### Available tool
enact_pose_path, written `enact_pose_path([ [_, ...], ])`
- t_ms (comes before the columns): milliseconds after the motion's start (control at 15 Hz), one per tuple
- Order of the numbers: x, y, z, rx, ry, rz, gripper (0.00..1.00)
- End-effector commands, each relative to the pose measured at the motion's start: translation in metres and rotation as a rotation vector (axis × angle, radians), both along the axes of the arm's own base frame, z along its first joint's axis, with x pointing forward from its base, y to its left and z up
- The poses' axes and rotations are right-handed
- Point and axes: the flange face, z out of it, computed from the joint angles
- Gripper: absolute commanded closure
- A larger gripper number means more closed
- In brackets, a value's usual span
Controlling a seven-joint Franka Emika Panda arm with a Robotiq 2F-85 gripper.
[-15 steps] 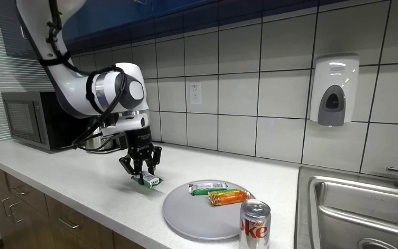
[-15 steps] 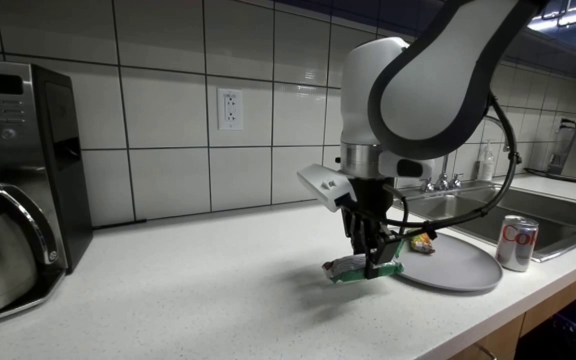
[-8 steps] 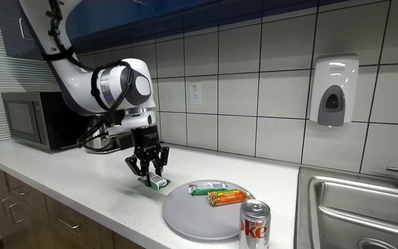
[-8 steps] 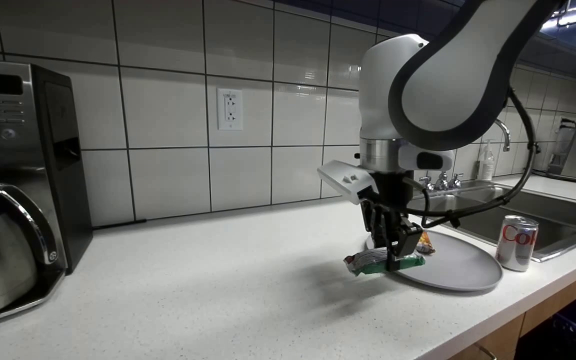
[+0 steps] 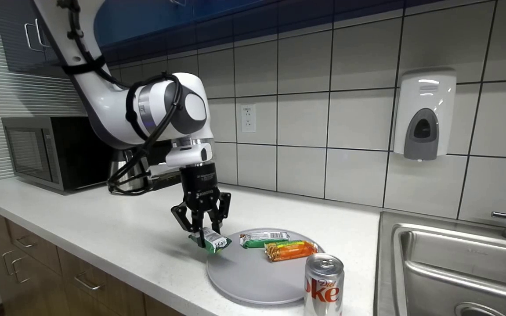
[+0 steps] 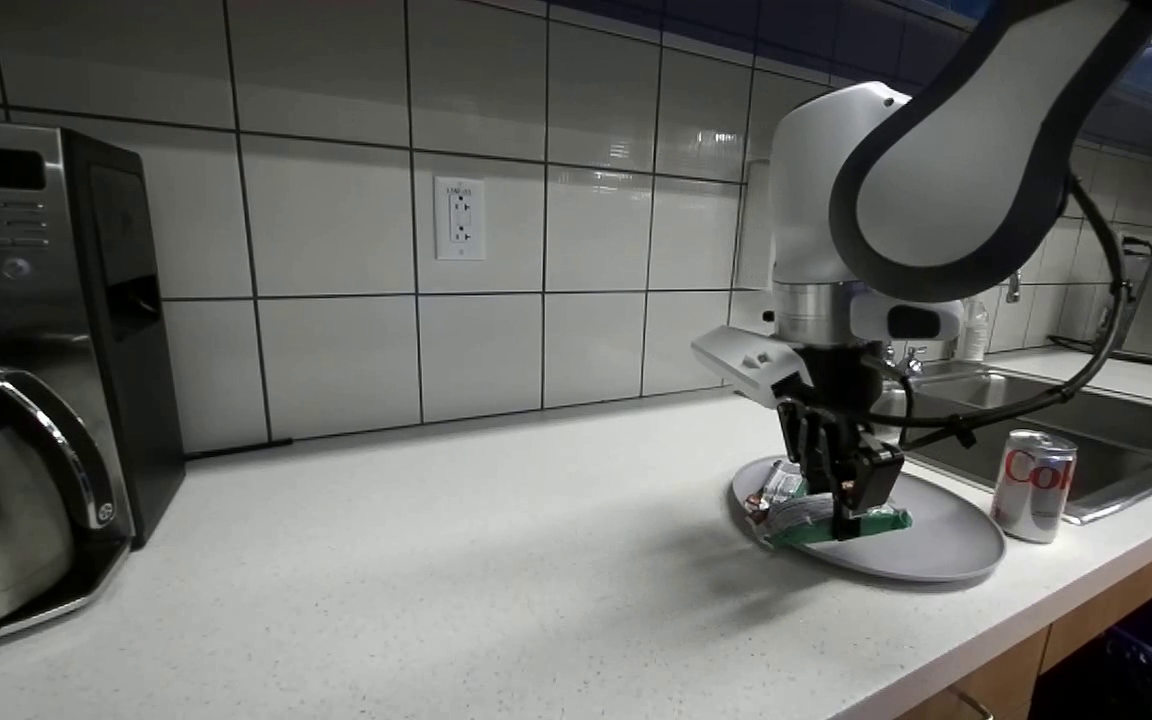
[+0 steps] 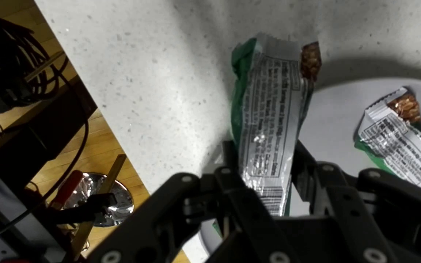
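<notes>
My gripper (image 5: 209, 237) is shut on a wrapped snack bar (image 5: 218, 241), green with a silver printed back. Its two fingers (image 7: 229, 153) press on the bar's long sides in the wrist view, and the bar's brown-patterned end points away from the gripper. In both exterior views the held bar hangs a little above the counter, at the rim of a round grey plate (image 5: 248, 276). On that plate lie a similar green and silver bar (image 5: 264, 238) and an orange-wrapped bar (image 5: 291, 250). The arm hides most of the orange one in an exterior view (image 6: 946, 545).
A Diet Coke can (image 5: 324, 287) stands close beside the plate, and past it is the steel sink (image 5: 464, 276). A coffee maker (image 6: 116, 330) and a microwave (image 5: 55, 151) stand on the counter. Behind runs a tiled wall (image 6: 326, 360); drawers (image 5: 90, 281) are below the front edge.
The gripper has carried the held bar across the counter toward the plate, from clear of the rim to its near side. The grip, the bars on the plate and the can look unchanged.
</notes>
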Motion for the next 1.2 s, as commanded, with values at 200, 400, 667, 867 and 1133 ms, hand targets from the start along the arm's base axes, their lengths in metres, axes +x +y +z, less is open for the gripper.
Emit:
enact_pose_path([
  [200, -0.007, -0.046, 0.003, -0.041, 0.011, -0.108, 0.86],
  [400, -0.004, -0.059, 0.001, -0.038, 0.011, -0.133, 0.86],
  [667, 0.0, -0.069, -0.006, -0.052, 0.014, -0.162, 0.86],
  [867, 0.003, -0.074, -0.014, -0.06, 0.02, -0.178, 0.86],
  [1133, 0.011, -0.077, -0.023, -0.063, 0.019, -0.186, 0.86],
])
